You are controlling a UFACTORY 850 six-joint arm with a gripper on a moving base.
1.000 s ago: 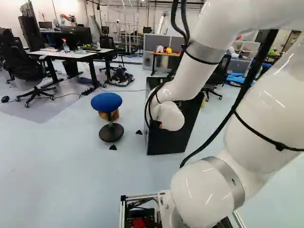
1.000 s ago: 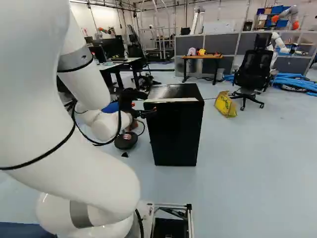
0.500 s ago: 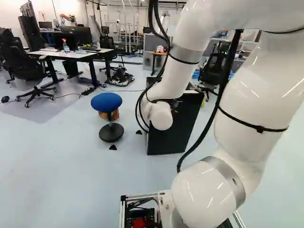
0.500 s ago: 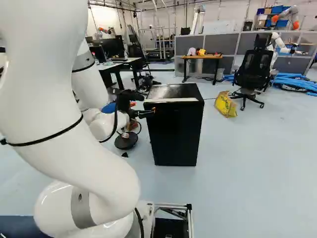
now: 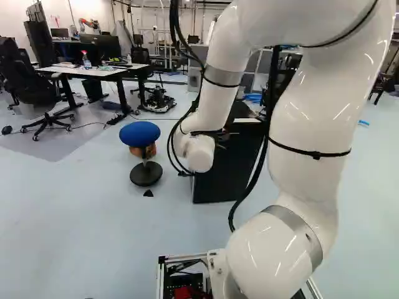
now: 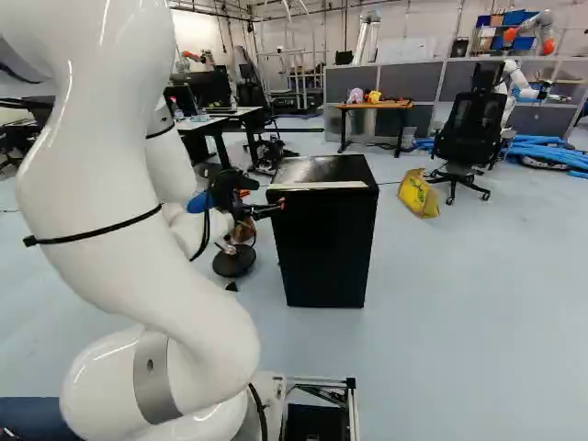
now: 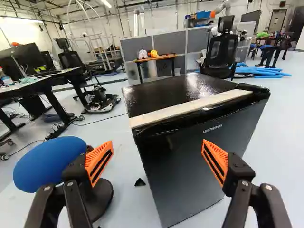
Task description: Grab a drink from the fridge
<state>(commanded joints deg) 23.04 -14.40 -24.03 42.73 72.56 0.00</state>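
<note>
white arm (image 5: 217,99) shifted left near black fridge (image 6: 327,253), jaws wide apart, gripping nothing

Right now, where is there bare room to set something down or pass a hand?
The fridge's top, behind its pale front strip, is bare. So is the floor right of it in the right base view, nearer than the yellow bag. Crowded: left of the fridge there, with gripper, arm and blue stool.
</note>
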